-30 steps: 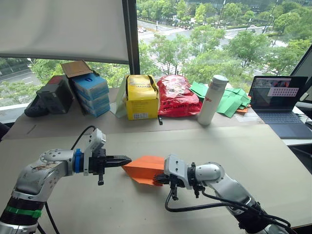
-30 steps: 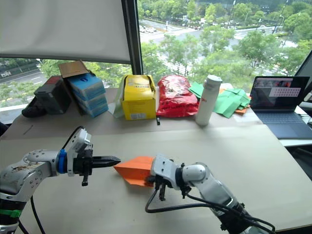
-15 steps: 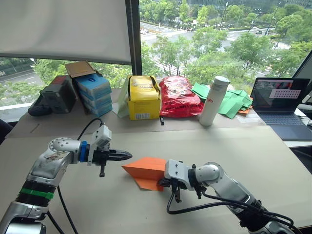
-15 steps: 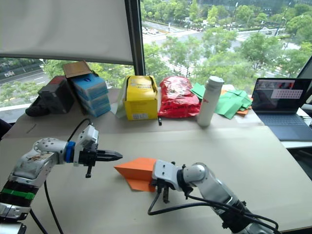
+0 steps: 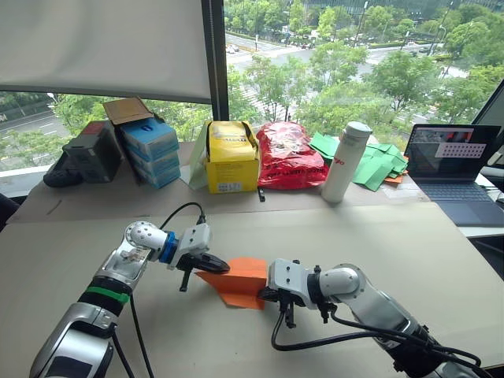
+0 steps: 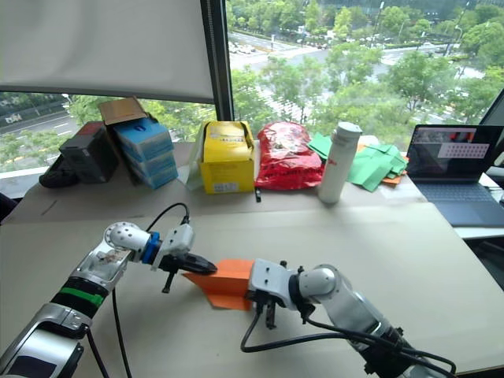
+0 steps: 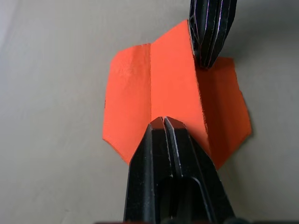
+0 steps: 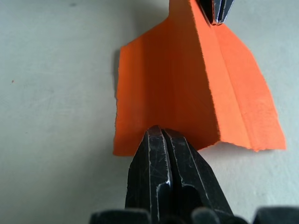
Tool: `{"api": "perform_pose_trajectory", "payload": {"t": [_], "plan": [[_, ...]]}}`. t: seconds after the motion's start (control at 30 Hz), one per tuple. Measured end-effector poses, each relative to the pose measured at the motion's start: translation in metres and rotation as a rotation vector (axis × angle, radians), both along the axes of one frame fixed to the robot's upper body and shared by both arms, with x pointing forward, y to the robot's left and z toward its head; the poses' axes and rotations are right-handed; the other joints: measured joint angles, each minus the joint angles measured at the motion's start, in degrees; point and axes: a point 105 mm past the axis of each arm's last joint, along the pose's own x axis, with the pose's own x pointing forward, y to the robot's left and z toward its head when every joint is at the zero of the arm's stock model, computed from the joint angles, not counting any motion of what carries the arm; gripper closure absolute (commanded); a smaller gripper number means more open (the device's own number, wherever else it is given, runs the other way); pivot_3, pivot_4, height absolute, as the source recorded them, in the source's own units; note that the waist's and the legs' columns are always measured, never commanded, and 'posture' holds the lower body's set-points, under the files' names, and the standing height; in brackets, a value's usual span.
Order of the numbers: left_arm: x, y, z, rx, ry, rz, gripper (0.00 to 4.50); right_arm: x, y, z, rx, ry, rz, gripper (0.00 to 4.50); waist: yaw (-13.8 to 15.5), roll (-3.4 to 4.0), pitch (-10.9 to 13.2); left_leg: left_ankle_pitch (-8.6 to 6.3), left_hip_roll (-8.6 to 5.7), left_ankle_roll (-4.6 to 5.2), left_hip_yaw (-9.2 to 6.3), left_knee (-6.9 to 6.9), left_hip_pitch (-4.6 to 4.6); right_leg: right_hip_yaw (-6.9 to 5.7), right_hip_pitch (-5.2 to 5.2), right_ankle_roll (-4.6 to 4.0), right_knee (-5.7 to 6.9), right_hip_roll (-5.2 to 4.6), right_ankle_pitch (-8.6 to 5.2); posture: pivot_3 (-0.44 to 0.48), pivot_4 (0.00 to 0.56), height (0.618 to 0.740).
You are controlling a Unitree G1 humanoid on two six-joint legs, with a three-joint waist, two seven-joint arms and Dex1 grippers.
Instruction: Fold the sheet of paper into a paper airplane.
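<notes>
On table [image 5: 409,244]: left gripper [image 5: 223,268], right gripper [image 5: 264,294] (fingers together) press opposite ends of paper airplane [image 5: 239,279]

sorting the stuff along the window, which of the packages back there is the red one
The crinkly red bag, between the yellow box and the white bottle. The stacked boxes farther left are blue.

Silver-grey metal left arm [image 5: 118,272] with rounded joint housings, scuffed shell, green band near the elbow, blue ring at the wrist, white wrist block, looping black cable. Silver-grey right arm [image 5: 370,299] with white wrist block, black collar, trailing black cables. Black ribbed tapered fingers [image 7: 170,154] on each gripper.
</notes>
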Motion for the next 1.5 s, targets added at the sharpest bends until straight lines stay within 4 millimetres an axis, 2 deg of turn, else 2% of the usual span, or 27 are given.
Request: {"api": "perform_pose_trajectory", "payload": {"t": [0.23, 0.37, 0.57, 0.67, 0.77, 0.83, 0.93, 1.17, 1.5], "plan": [[-0.007, -0.009, 0.002, -0.004, -0.024, -0.050, 4.50, 0.000, -0.004, 0.003, -0.006, 0.007, -0.040, 4.46, 0.06, 0.00, 0.00, -0.01, 0.00, 0.01, -0.01, 0.09, -0.12, 0.00, -0.06, 0.01, 0.03, 0.01, 0.00, 0.000, 0.150, 0.740], [-0.014, -0.015, 0.006, -0.010, -0.052, -0.080, 4.50, -0.004, -0.019, 0.006, -0.024, 0.035, -0.101, 4.46, 0.12, 0.00, 0.00, -0.05, 0.01, 0.07, -0.02, 0.37, -0.40, -0.01, -0.18, 0.04, 0.06, -0.01, 0.01, 0.000, 0.150, 0.740], [-0.031, -0.013, -0.009, -0.003, -0.033, -0.085, 4.50, -0.014, -0.024, 0.022, 0.051, 0.106, -0.150, 4.46, -0.36, 0.01, 0.00, -0.19, 0.04, 0.31, -0.03, 0.53, -0.44, 0.04, -0.17, 0.07, 0.09, -0.02, 0.02, 0.000, 0.150, 0.740], [-0.037, -0.012, -0.016, -0.003, -0.022, -0.081, 4.50, -0.009, -0.027, 0.031, 0.102, 0.124, -0.195, 4.46, -0.31, 0.01, 0.01, -0.21, 0.04, 0.35, -0.04, 0.54, -0.45, 0.04, -0.16, 0.07, 0.09, -0.04, 0.02, 0.000, 0.150, 0.740], [-0.037, -0.012, -0.016, 0.013, -0.055, -0.078, 4.50, 0.011, -0.025, 0.047, 0.172, 0.090, -0.242, 4.46, -0.47, 0.02, 0.01, -0.21, 0.03, 0.34, -0.03, 0.53, -0.40, 0.04, -0.13, 0.08, 0.09, -0.04, 0.04, 0.000, 0.150, 0.740], [-0.039, -0.013, -0.016, 0.009, -0.069, -0.082, 4.50, 0.018, -0.025, 0.051, 0.186, 0.084, -0.256, 4.46, -0.45, 0.02, 0.01, -0.19, 0.03, 0.31, -0.04, 0.52, -0.40, 0.04, -0.14, 0.08, 0.11, -0.04, 0.04, 0.000, 0.150, 0.740], [-0.040, -0.011, -0.021, 0.022, -0.070, -0.065, 4.50, 0.026, -0.023, 0.042, 0.197, 0.129, -0.284, 3.70, -0.48, 0.02, 0.01, -0.11, 0.02, 0.16, -0.04, 0.53, -0.47, 0.05, -0.19, 0.08, 0.10, -0.05, 0.04, 0.000, 0.150, 0.740], [-0.049, -0.014, -0.020, 0.024, -0.099, -0.080, 4.50, 0.034, -0.016, 0.032, 0.238, 0.255, -0.283, 1.33, -0.50, 0.03, 0.02, -0.13, 0.00, 0.20, -0.04, 0.54, -0.48, 0.06, -0.18, 0.10, 0.08, -0.08, 0.05, 0.000, 0.150, 0.740], [-0.055, -0.020, -0.013, 0.037, -0.107, -0.089, 4.50, 0.032, -0.008, 0.016, 0.257, 0.436, -0.259, 1.33, -0.55, 0.04, 0.02, -0.15, 0.01, 0.22, -0.03, 0.53, -0.46, 0.05, -0.18, 0.10, 0.11, -0.06, 0.05, 0.000, 0.150, 0.740]]}}
